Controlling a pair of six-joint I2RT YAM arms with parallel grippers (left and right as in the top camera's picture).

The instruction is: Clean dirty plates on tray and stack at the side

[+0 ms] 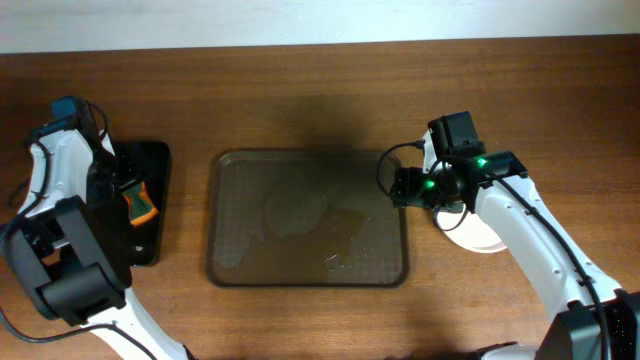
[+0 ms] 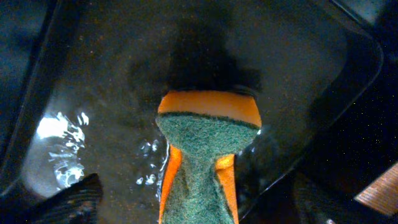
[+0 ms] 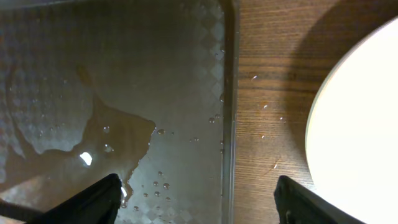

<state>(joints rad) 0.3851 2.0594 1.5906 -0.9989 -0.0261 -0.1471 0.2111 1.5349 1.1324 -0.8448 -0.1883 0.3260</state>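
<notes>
The left claw (image 2: pixel 202 208) is spread wide around an orange and green sponge (image 2: pixel 208 140) in the wet black tray (image 2: pixel 93 74). The right claw (image 3: pixel 202 205) hangs with fingers apart over the rim of the big brown tray (image 3: pixel 229 93), which holds puddles of water (image 3: pixel 74 137). A white plate (image 3: pixel 360 130) sits on the table (image 3: pixel 267 74) just beside it.

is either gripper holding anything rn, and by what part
Nothing is held. The left gripper stands open astride the sponge; the right gripper is open and empty.
</notes>
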